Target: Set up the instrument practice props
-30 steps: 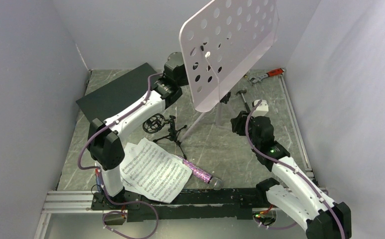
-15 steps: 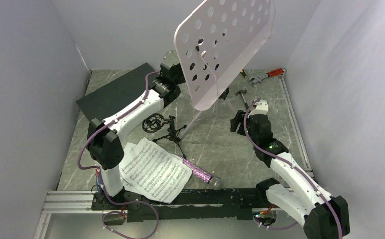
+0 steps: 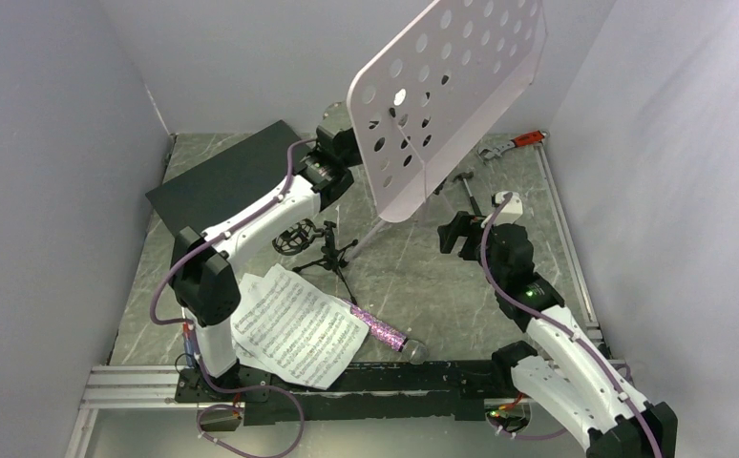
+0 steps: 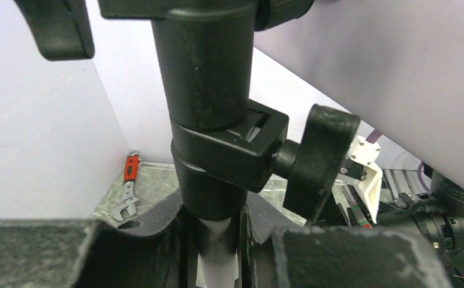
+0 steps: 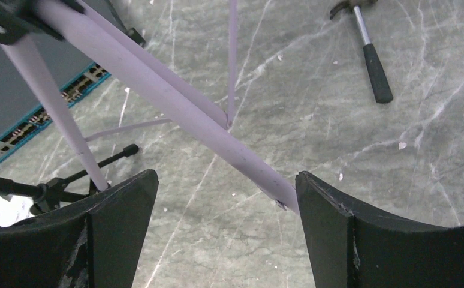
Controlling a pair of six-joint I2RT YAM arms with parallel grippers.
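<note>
The pale-lilac perforated music stand (image 3: 447,100) stands tilted over the back of the table on its tripod. My left gripper (image 3: 335,160) is shut on the stand's pole (image 4: 217,259), just under the black clamp collar (image 4: 229,150). Wide open, my right gripper (image 3: 461,232) hangs low by the tripod. One tripod leg (image 5: 175,99) runs past its right finger (image 5: 331,222), held by nothing. Sheet-music pages (image 3: 294,326) lie at the front left. The purple glitter microphone (image 3: 383,334) lies beside them. The small black mic stand (image 3: 323,246) stands upright on its legs.
A dark flat box (image 3: 222,176) with a teal edge lies at the back left under my left arm. A red-handled wrench (image 3: 514,143) lies at the back right, and a hammer (image 3: 466,189) between it and my right gripper. Walls close in on three sides.
My right gripper has opened wide, let go of the tripod leg and risen a little. The stand's plate has shifted slightly to the right.
</note>
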